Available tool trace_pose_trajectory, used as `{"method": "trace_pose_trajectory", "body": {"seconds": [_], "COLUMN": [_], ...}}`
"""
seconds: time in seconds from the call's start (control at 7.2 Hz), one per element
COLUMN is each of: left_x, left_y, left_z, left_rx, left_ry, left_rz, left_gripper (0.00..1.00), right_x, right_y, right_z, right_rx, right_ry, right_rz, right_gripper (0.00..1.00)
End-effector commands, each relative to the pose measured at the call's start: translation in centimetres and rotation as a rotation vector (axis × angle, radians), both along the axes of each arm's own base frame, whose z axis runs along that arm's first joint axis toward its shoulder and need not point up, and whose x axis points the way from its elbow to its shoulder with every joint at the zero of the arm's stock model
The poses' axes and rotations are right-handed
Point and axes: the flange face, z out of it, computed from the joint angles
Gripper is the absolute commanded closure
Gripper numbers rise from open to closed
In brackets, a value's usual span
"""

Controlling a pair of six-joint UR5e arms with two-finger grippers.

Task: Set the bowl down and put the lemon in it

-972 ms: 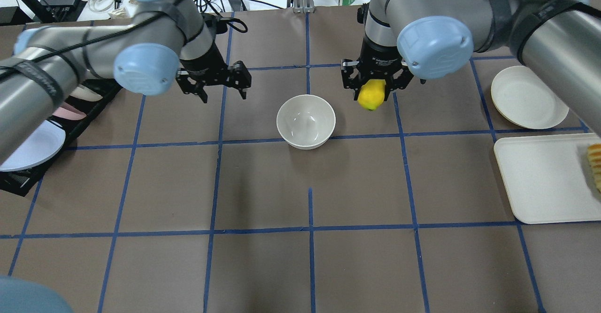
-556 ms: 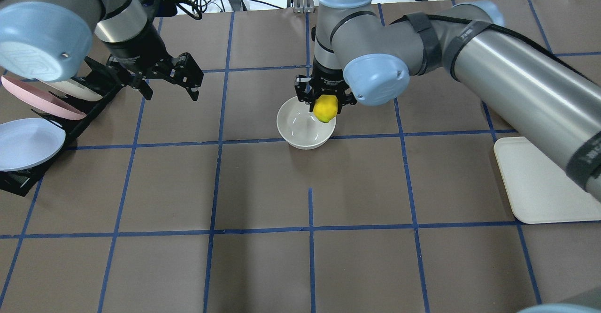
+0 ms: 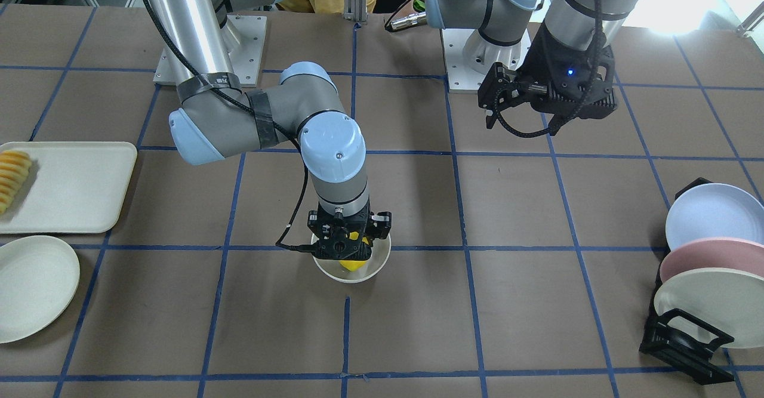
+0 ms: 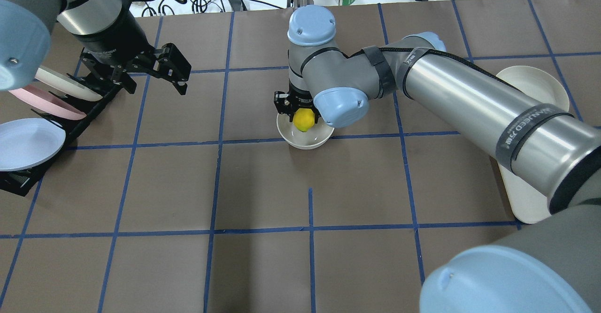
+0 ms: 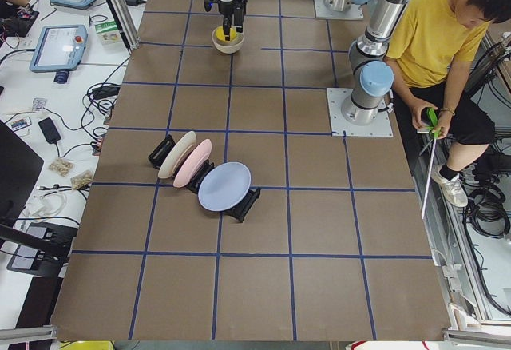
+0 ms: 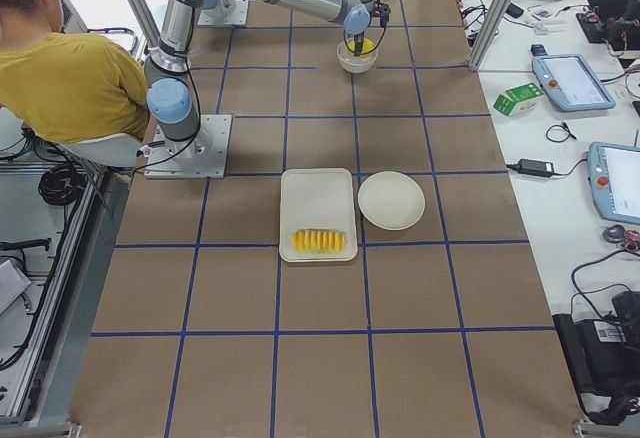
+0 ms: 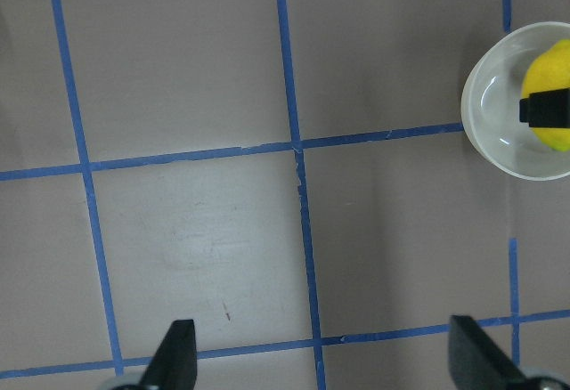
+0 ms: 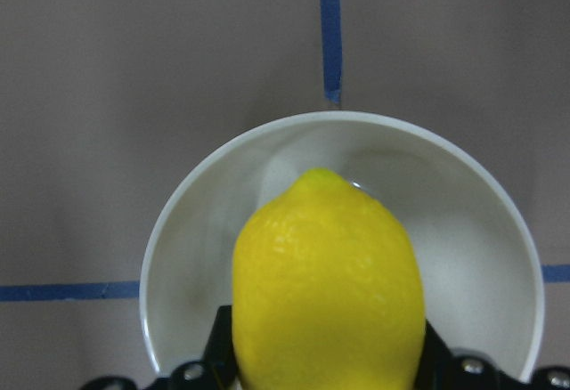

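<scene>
The off-white bowl (image 4: pixel 305 142) stands on the brown mat near the table's middle, and it also shows in the front view (image 3: pixel 360 274). My right gripper (image 4: pixel 304 116) is shut on the yellow lemon (image 4: pixel 304 120) and holds it upright, at the bowl's mouth. In the right wrist view the lemon (image 8: pixel 329 283) sits between the pads over the middle of the bowl. My left gripper (image 4: pixel 155 84) is open and empty, raised at the far left near the plate rack. In the left wrist view the bowl (image 7: pixel 499 141) and the lemon (image 7: pixel 550 74) show at the upper right.
A black rack (image 4: pixel 28 181) with blue, pink and cream plates stands at the left edge. A flat off-white plate (image 4: pixel 547 85) and a cream tray (image 4: pixel 521 200) lie at the right, partly under my right arm. A ridged golden bread roll lies on the tray.
My right gripper has carried the lemon left from beside the bowl to over it and lowered it to the bowl's mouth. My left gripper has drawn back left toward the rack.
</scene>
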Motion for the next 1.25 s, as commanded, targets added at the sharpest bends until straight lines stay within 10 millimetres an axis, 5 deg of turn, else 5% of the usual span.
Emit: {"method": "trace_pose_trajectory", "body": {"seconds": [0.0,0.14,0.28,0.42,0.56,0.83,1.11], "left_x": [-0.1,-0.1,0.1,0.4,0.6,1.5,1.6], "left_y": [0.6,0.6,0.4,1.5,1.9,2.0,1.8], "left_z": [0.8,0.1,0.5,1.3,1.8,2.6,3.2], "left_rx": [-0.006,0.009,0.005,0.034,0.033,0.015,-0.002], "left_ry": [0.008,0.014,0.047,0.036,0.029,-0.025,-0.019], "left_rz": [0.002,0.005,0.02,0.022,0.027,0.025,0.028], "left_gripper": [0.0,0.0,0.0,0.0,0.0,0.0,0.0], "right_x": [0.0,0.0,0.0,0.0,0.0,-1.1,-2.9], "right_y": [-0.1,0.0,0.1,0.0,0.0,-0.3,0.7], "right_z": [-1.7,-1.9,-2.3,-3.2,-2.9,-0.8,5.6], "right_rx": [0.021,0.024,0.031,0.043,0.038,0.013,-0.004], "right_ry": [0.011,0.014,0.015,0.019,0.021,0.065,0.064], "right_rz": [0.002,0.0,0.0,-0.001,-0.003,-0.017,-0.026], "right_gripper": [1.0,0.7,0.64,0.43,0.01,0.0,0.0]}}
